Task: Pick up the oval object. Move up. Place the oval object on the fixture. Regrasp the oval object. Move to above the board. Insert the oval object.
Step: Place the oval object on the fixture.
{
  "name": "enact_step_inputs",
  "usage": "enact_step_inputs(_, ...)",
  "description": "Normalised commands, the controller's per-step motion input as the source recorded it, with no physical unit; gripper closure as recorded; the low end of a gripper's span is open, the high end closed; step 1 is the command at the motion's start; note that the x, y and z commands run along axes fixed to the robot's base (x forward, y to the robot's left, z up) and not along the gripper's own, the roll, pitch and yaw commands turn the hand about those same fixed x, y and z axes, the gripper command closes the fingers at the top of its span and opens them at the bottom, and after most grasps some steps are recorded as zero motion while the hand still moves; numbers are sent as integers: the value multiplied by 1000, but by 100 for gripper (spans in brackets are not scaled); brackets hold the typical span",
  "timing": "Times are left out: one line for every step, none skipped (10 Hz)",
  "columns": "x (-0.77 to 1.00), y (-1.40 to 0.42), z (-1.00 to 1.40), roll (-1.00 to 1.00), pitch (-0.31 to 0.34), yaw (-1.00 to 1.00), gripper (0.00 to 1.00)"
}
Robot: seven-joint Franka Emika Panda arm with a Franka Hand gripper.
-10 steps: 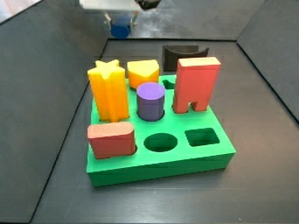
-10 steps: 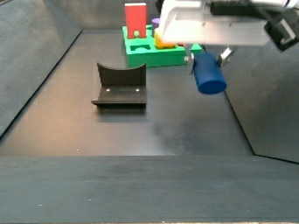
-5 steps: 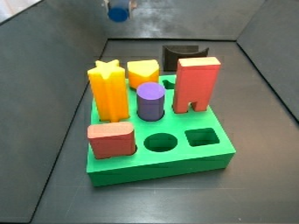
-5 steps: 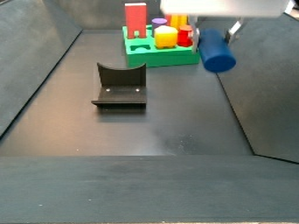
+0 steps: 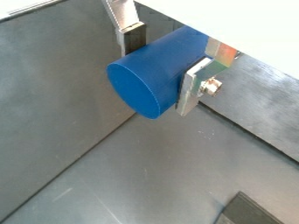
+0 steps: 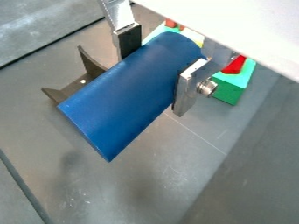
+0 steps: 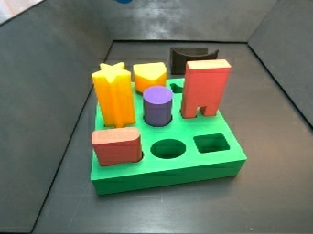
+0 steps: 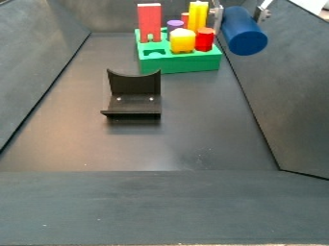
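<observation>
Higher than a second ago, the pincer [image 5: 162, 59] carries the blue, smooth, oval-section plastic peg [image 8: 241, 35] well above the dark tabletop [image 8: 167, 144], its silver plates clamped on the peg's sides. Picking and lifting look done; placing on the dark L-shaped fixture [image 8: 131, 93], regrasping and insertion into the green board [image 7: 166, 155] remain.

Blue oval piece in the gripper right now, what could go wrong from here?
1. The gripper holds the blue oval piece only near one end; most of its length overhangs the fingers, so it may pivot or slip in transit.
2. It hangs high above the floor in a side view, so a drop could send it rolling away.
3. The fixture is small and off to the side; a tilted piece could seat badly there and spoil the regrasp.
</observation>
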Motion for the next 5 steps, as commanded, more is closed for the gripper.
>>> enact_step_inputs(1000,-40,28,36,75,46,100)
enact_step_inputs(1000,-36,29,26,76,38,100)
enact_step_inputs(1000,-34,26,-2,93,28,100)
enact_step_inputs(1000,-32,25,-12,100,26,100)
enact_step_inputs(1000,-28,22,-29,116,24,100)
